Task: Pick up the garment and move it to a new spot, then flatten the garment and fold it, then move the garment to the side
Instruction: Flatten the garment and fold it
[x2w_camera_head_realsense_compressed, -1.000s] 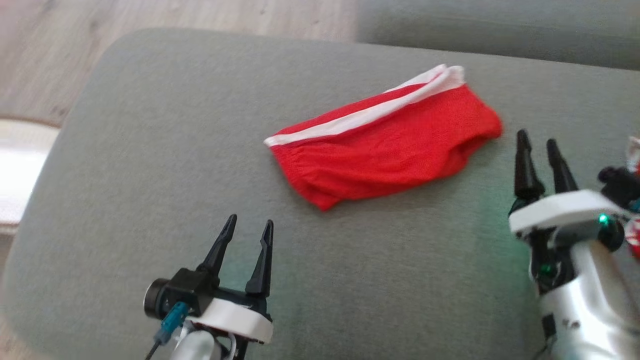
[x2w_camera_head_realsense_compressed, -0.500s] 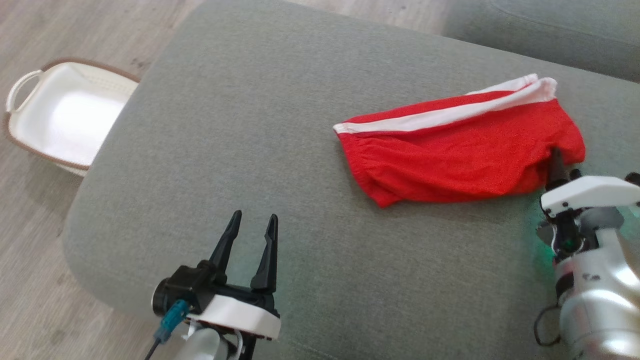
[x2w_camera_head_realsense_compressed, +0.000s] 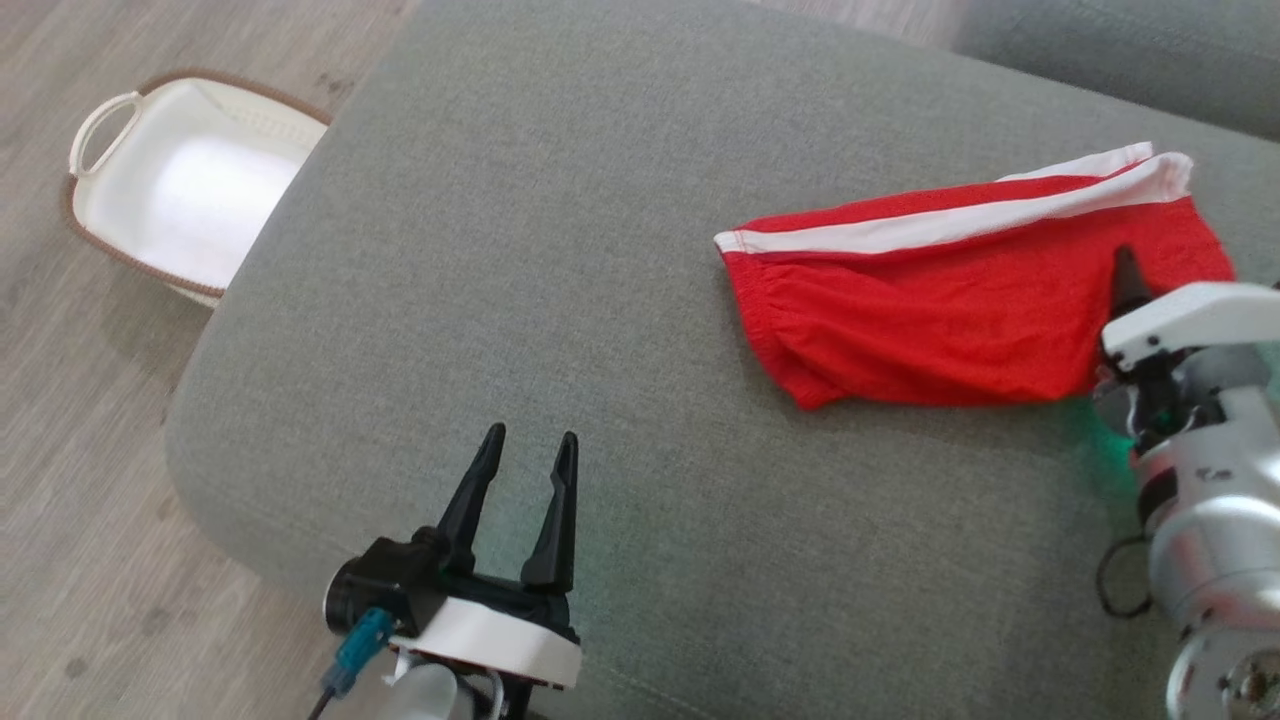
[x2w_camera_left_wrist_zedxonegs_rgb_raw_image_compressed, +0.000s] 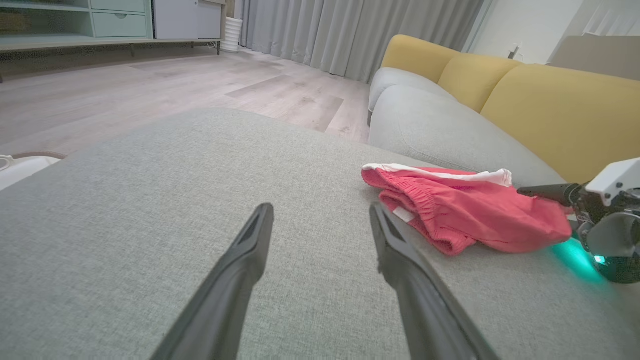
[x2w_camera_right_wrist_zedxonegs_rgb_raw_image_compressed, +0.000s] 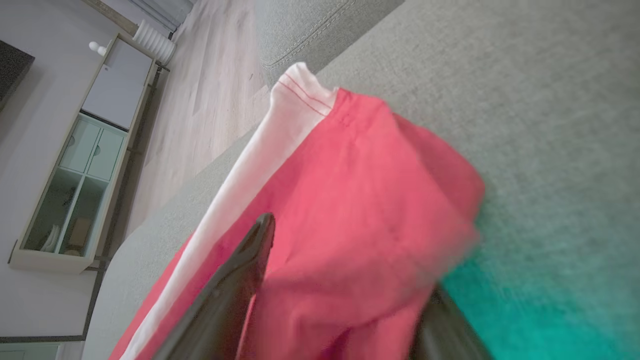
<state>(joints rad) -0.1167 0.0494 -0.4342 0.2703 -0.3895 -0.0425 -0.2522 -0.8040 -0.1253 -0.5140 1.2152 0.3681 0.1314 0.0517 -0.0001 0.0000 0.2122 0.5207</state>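
On a grey sofa (x2w_camera_head_realsense_compressed: 560, 200), woven and faintly nubbly, with a rounded corner: red shorts (x2w_camera_head_realsense_compressed: 960, 290), lying loosely folded toward the right side. Thin matte knit, with a white band (x2w_camera_head_realsense_compressed: 950, 228) along the far side. Gathered edge (x2w_camera_left_wrist_zedxonegs_rgb_raw_image_compressed: 425, 206) at the end facing the left hand, and a small white label (x2w_camera_left_wrist_zedxonegs_rgb_raw_image_compressed: 403, 214) just inside it. Soft rumples, no sharp creases.

Left hand (x2w_camera_head_realsense_compressed: 532, 436) low over bare sofa, well apart from the shorts, with nothing in it. Two long, dark, tapering fingers (x2w_camera_left_wrist_zedxonegs_rgb_raw_image_compressed: 250, 250) spread wide, smooth and hard-looking, set in a black block on a white plate (x2w_camera_head_realsense_compressed: 490, 640).

Right hand (x2w_camera_right_wrist_zedxonegs_rgb_raw_image_compressed: 350, 256) at the right end of the shorts, spread wide too and not closed on anything. One finger lying over the red cloth, the other at the blurred lower edge of the fold; touching it or just clear, cannot tell. Silvery forearm (x2w_camera_head_realsense_compressed: 1215, 520) behind, and a green glow (x2w_camera_head_realsense_compressed: 1085, 430) on the fabric beneath.

Beside the sofa's left corner, on a pale wood-plank floor (x2w_camera_head_realsense_compressed: 80, 450): a white oval basket (x2w_camera_head_realsense_compressed: 250, 125) with a brown rim and a loop handle, partly hidden behind the sofa.

Further off in the left wrist view: mustard-yellow cushions (x2w_camera_left_wrist_zedxonegs_rgb_raw_image_compressed: 550, 110), grey pleated curtains (x2w_camera_left_wrist_zedxonegs_rgb_raw_image_compressed: 350, 30) and a pale green cabinet (x2w_camera_left_wrist_zedxonegs_rgb_raw_image_compressed: 75, 20).
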